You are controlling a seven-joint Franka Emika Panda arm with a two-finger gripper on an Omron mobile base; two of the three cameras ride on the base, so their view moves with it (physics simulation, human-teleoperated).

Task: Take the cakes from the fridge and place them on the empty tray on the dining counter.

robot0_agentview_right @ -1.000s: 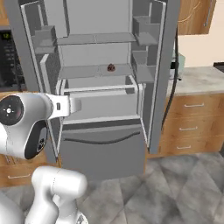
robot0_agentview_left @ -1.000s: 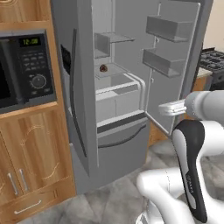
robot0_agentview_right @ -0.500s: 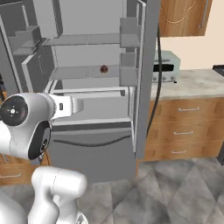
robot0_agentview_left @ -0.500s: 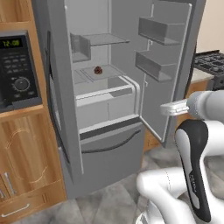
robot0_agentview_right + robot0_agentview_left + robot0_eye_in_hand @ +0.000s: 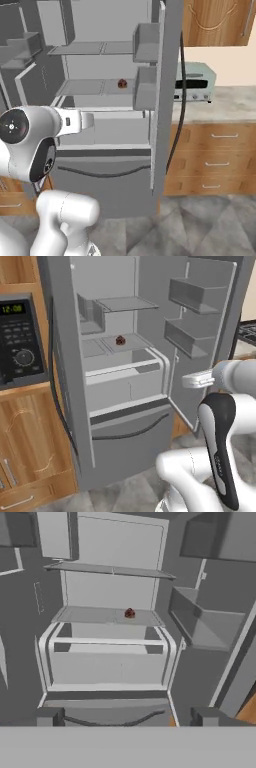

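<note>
The fridge (image 5: 65, 381) (image 5: 165, 100) (image 5: 110, 662) stands with its doors open. One cake, small, round and dark brown-red (image 5: 120, 340) (image 5: 122, 83) (image 5: 129, 613), sits on the lower grey shelf, towards the back. In the hand view my gripper (image 5: 127, 717) is open, its two dark fingertips (image 5: 50, 716) far apart, with nothing between them. It faces the fridge interior from some way out, well short of the cake and above the height of its shelf. The empty tray and the dining counter are out of view.
A black microwave (image 5: 17, 341) sits in wooden cabinets left of the fridge. The open right door (image 5: 195, 331) carries grey bins near my arm. A toaster oven (image 5: 195, 82) stands on a counter (image 5: 230, 102) over wooden drawers (image 5: 215, 160).
The whole picture has shifted in both base views, so the base has moved; the fridge now looks larger and closer. The cake lies where it was. The gripper stays open.
</note>
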